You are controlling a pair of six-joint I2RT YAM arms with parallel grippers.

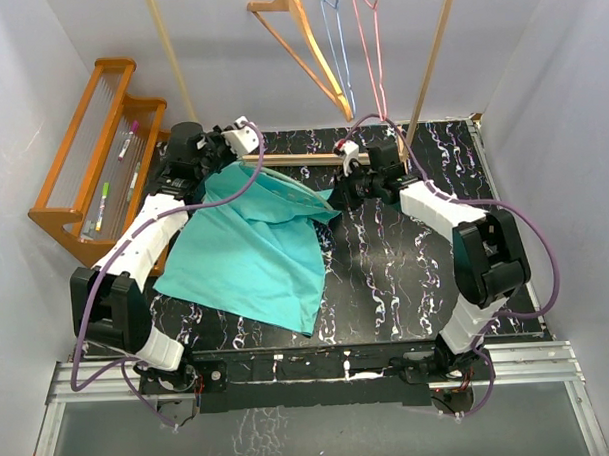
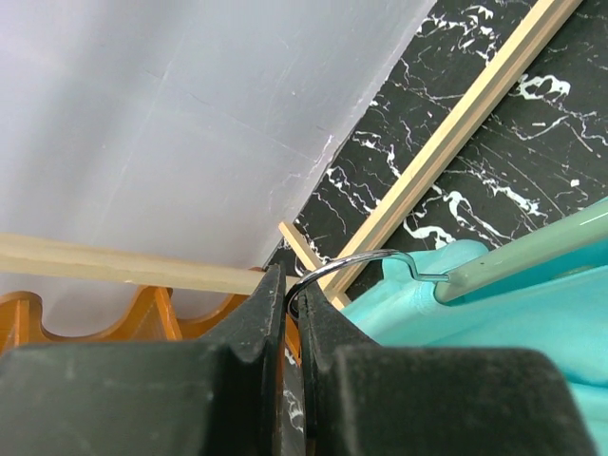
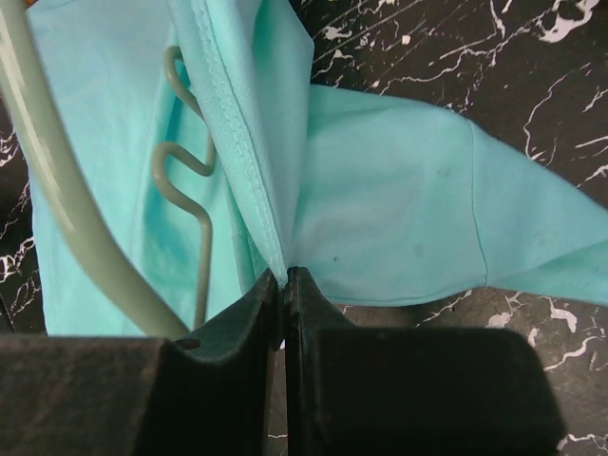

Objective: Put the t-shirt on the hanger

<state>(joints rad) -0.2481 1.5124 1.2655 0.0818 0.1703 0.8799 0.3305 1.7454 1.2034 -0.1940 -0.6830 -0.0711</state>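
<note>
The teal t-shirt lies spread over the left half of the black marbled table, its upper part lifted between the two arms. My left gripper is at the back left, shut on the metal hook of the pale mint hanger. The hanger's arm runs into the t-shirt. My right gripper is shut on a hemmed edge of the t-shirt. The hanger sits inside the cloth, left of that pinch.
An orange wooden rack holding pens stands at the left wall. A thick orange hanger, a blue wire hanger and a pink one hang at the back. A wooden slat lies across the far table edge.
</note>
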